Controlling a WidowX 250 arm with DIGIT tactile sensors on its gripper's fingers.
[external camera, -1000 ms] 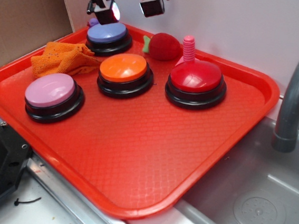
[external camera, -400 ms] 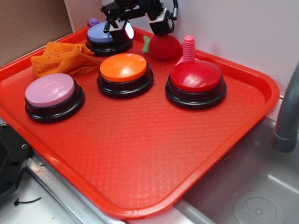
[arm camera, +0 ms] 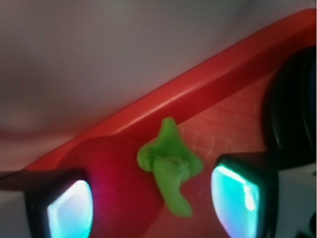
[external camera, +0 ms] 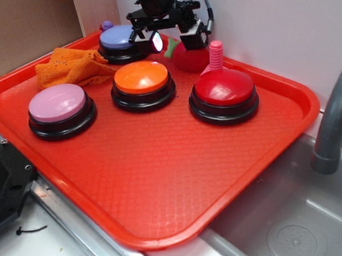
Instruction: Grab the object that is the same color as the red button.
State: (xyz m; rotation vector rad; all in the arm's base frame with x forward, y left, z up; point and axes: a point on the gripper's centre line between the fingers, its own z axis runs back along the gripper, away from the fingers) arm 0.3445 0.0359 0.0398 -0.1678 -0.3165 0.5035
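The gripper [external camera: 175, 39] stood with its fingers spread wide, holding nothing, low over the far edge of the red tray [external camera: 154, 181]. In the wrist view one finger pad [arm camera: 69, 208] overlapped the red body of the plush strawberry [arm camera: 119, 178] while the other pad [arm camera: 237, 198] stood clear beyond the green leaf tip [arm camera: 171, 168], so the toy sat off-centre between the open fingers. The strawberry [external camera: 191, 60] lay against the tray's far rim, just behind the red button [external camera: 225, 91] and just beside the pink ridged peg [external camera: 215, 55]. The purple button [external camera: 123, 40] stood close on the other side, with the orange button [external camera: 141, 80] in front of it.

The step in hand appeared to be the final descent before closing. To do it well, the gripper would probably need to shift along the rim until the fuzzy body, not the leaf, lay midway between the pads, then lower fully before closing. The peg and the purple button's black base looked the likeliest obstacles for the spread fingers. The soft plush should compress, so a firm close seemed safe.
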